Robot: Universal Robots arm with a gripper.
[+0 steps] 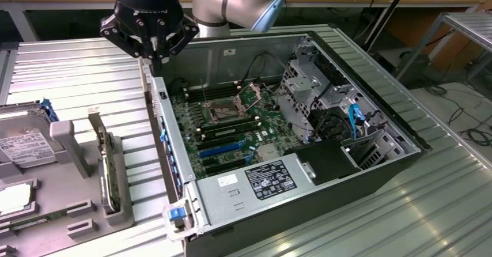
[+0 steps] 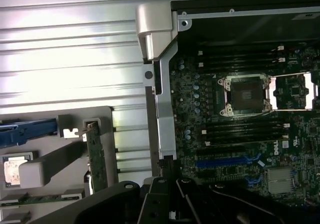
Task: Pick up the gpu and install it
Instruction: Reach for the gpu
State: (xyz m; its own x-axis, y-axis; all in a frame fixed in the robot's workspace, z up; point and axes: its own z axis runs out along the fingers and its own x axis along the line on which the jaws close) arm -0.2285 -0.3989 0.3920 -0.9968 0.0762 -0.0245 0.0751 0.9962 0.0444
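The gripper (image 1: pixel 156 61) hangs over the table (image 1: pixel 77 67) at the rear edge of the computer case (image 1: pixel 230 52), between the case and the grey holder tray (image 1: pixel 69 211). Its fingers (image 1: pixel 156 54) are clenched together and grasp nothing. The gpu (image 1: pixel 109 170) is not yet picked up: it stands on edge in a slot of the holder tray, well apart from the gripper, with its silver end bracket (image 2: pixel 75 132) toward the end nearer the arm. This upright seating most likely presents the card's upper edge to a grasp from above and keeps the card from tipping. A silver hard drive (image 1: pixel 19 142) stands on edge in the same tray, toward the exterior view's left. The case lies on its side with the side panel off, so the motherboard (image 1: pixel 230 118) faces up; this orientation appears chosen so that the blue expansion slots (image 1: pixel 219 148) can be reached vertically. The slots are unoccupied, and the processor socket (image 2: pixel 245 94) sits open beside the memory slots.
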